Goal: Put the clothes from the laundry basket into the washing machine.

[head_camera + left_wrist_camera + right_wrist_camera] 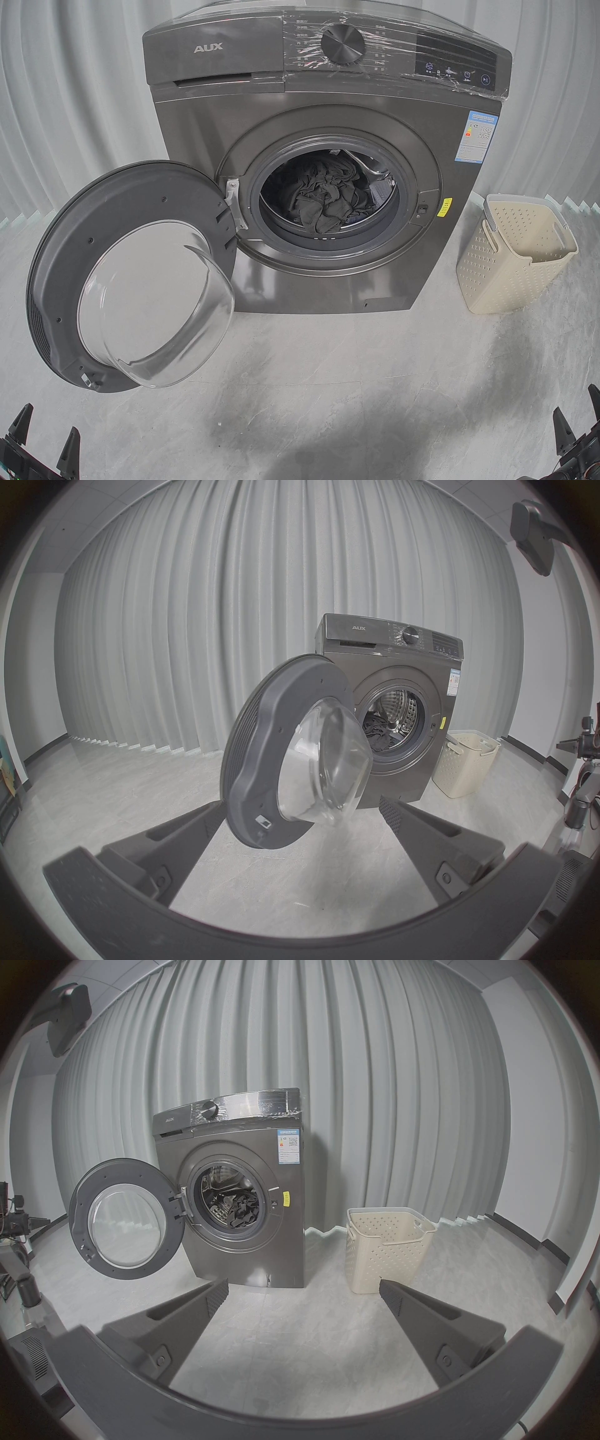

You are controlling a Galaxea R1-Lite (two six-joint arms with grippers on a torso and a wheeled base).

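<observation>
dark clothes (322, 194) lie in the washing machine (206, 125) drum, door (125, 275) open. laundry basket (494, 281) beside it seems empty. left pincer (49, 420) and right pincer (575, 403) are spread wide, holding nothing. loading likely done.

Left gripper (45, 432), at seven o'clock in the head view, and right gripper (576, 412), at five o'clock: both held low, jaws spread wide, empty, tips pointing toward twelve o'clock.
</observation>
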